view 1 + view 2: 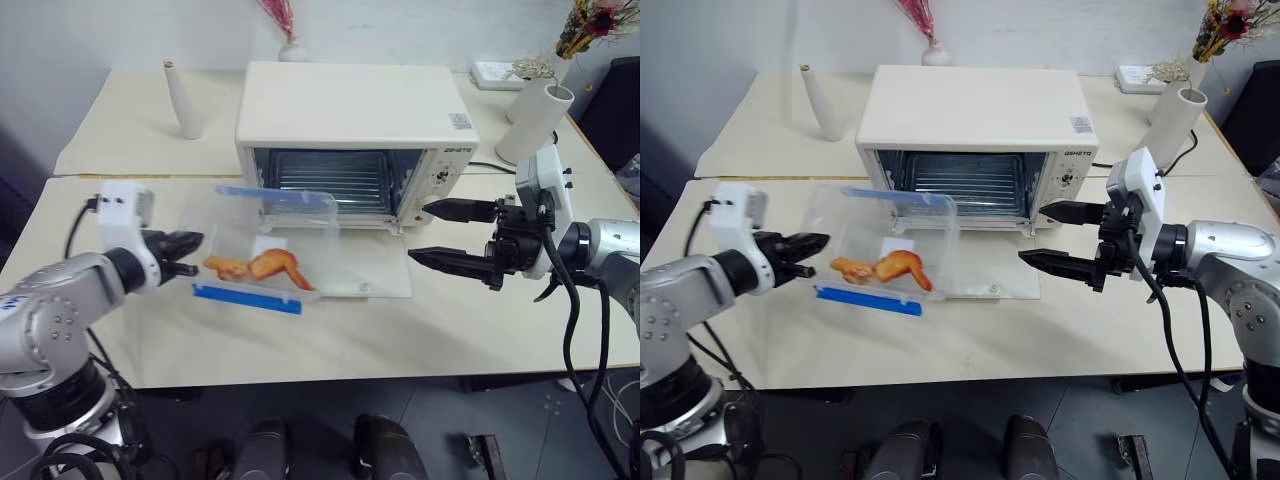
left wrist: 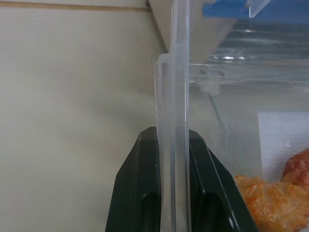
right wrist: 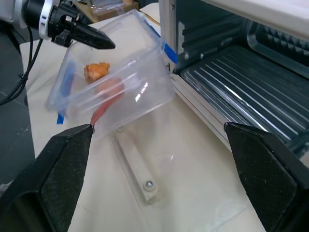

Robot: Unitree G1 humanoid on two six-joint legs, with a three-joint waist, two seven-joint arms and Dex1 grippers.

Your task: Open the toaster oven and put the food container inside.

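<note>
left eye view is showing the left gripper (image 1: 186, 254) pinching the clear wall of the food container (image 1: 268, 250), holding it tilted off the table (image 1: 350, 330) at about 7 o'clock from the toaster oven (image 1: 355, 140). the oven door (image 1: 370, 265) is lying flat open. the right gripper (image 1: 433, 233) is hanging spread wide and empty at 4 o'clock from the oven.

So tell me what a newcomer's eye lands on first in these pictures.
First, the toaster oven at the table's middle, its glass door folded flat open and the rack bare. Right before it, the clear food container with orange-brown food hangs tilted above the door, pinched by one wall in the left tool. On the other side, the right tool hovers wide open beside the oven's knobs.
</note>
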